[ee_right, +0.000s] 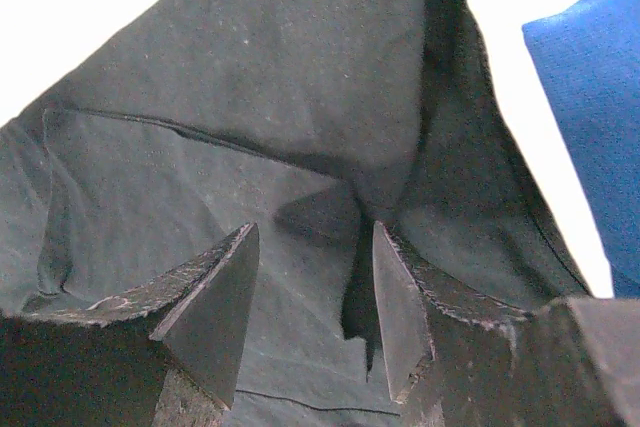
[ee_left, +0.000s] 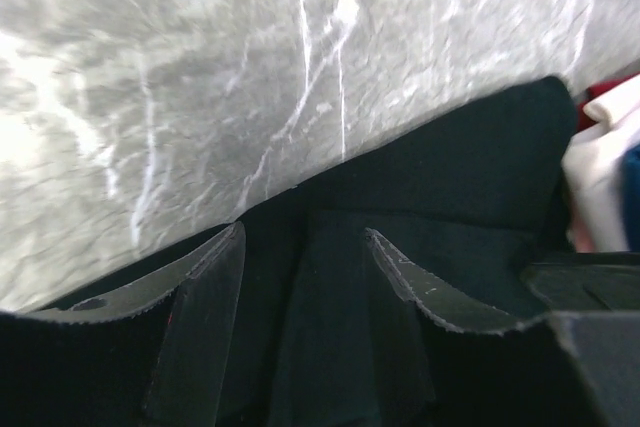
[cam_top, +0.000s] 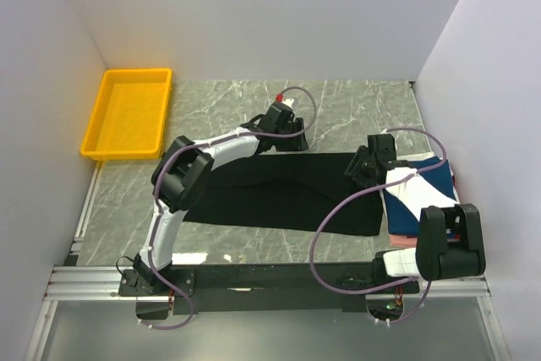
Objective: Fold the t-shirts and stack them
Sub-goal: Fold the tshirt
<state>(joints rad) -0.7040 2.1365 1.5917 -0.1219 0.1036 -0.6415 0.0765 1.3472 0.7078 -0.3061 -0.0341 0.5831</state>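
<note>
The black t-shirt (cam_top: 279, 196) lies as a long folded strip across the middle of the marble table. My left gripper (cam_top: 283, 137) is at the strip's far edge; in the left wrist view it (ee_left: 303, 230) is open with black cloth (ee_left: 450, 177) beneath and between its fingers. My right gripper (cam_top: 359, 166) is at the strip's right end; in the right wrist view it (ee_right: 316, 227) is open over a raised crease of black cloth (ee_right: 250, 77). The stack of folded shirts sits at the right: navy (cam_top: 404, 213) on top, pink (cam_top: 404, 241) showing at the bottom. Navy cloth (ee_right: 590, 97) shows beside the right gripper.
A yellow plastic tray (cam_top: 127, 112) stands at the far left of the table. White walls close in the left, back and right sides. The right arm reaches over the folded stack. White and red cloth (ee_left: 600, 177) shows at the right edge of the left wrist view.
</note>
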